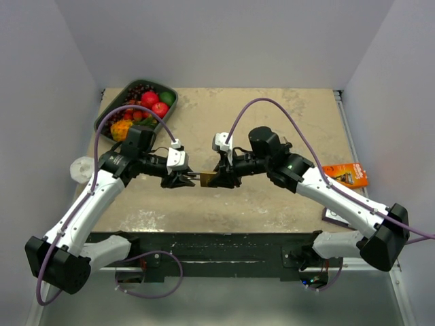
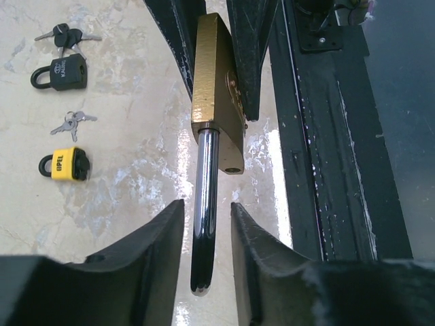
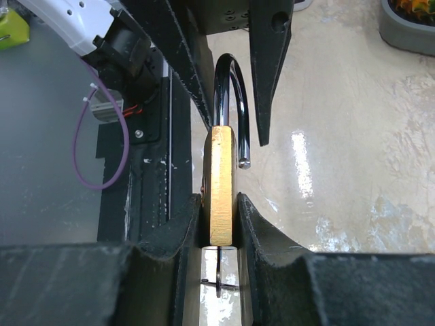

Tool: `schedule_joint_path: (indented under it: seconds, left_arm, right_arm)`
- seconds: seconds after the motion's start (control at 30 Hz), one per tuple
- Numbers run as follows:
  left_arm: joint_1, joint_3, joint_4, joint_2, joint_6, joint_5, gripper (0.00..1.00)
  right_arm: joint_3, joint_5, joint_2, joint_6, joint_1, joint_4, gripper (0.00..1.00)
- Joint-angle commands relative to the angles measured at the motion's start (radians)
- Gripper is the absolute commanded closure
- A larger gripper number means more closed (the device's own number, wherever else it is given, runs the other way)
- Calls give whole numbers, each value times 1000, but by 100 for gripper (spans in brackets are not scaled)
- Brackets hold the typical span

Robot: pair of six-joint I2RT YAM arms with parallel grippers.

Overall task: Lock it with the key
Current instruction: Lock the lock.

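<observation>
A brass padlock (image 1: 207, 178) hangs in the air between my two grippers, above the table's near middle. My right gripper (image 3: 219, 200) is shut on the brass body (image 3: 221, 183). A thin key (image 3: 219, 272) sticks out of the body's underside. The steel shackle (image 3: 231, 102) is sprung open, its free end out of the body. My left gripper (image 2: 207, 210) stands around the shackle's bend (image 2: 202, 224) with a small gap on each side, so it is open.
A black padlock (image 2: 60, 73) with keys (image 2: 66, 35), a loose key pair (image 2: 72, 123) and a yellow padlock (image 2: 64, 165) lie on the table. A tray of fruit (image 1: 117, 112) is back left, an orange packet (image 1: 345, 174) right. The black base rail (image 1: 217, 248) runs along the near edge.
</observation>
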State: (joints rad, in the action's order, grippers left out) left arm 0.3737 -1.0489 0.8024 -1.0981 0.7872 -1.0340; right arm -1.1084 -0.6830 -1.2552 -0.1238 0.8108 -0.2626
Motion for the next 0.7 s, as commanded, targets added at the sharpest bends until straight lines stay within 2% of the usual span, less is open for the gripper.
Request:
schedule_joint_path:
  seconds: [0.0,0.1,0.23,0.33,0.47,0.63,0.67]
  left_arm:
    - [4,1,-6,-3,18,-31,69]
    - [4,6,-9,-2,23,-29,78]
    - [4,21,-11,0,23,-24,74]
    - [4,30,-16,0,20,-29,79]
    - [4,26,-19,-2,11,-49,100]
    - [4,29,-92,18,-97,-55,100]
    - [4,26,-91,17,-98,-63,89]
  right_arm:
    - [-19,-33,65,-16,-1,125,100]
    - [-13,-29,66,-10,-1,141,100]
    - [-11,-27,71,-5,-1,151,100]
    - [-11,-27,76,-7,-1,154,100]
    - [-2,-24,80,-5,-1,169,100]
    - [-4,-18,76,-20,-1,146,100]
    - [-5,-18,74,-23,-1,142,100]
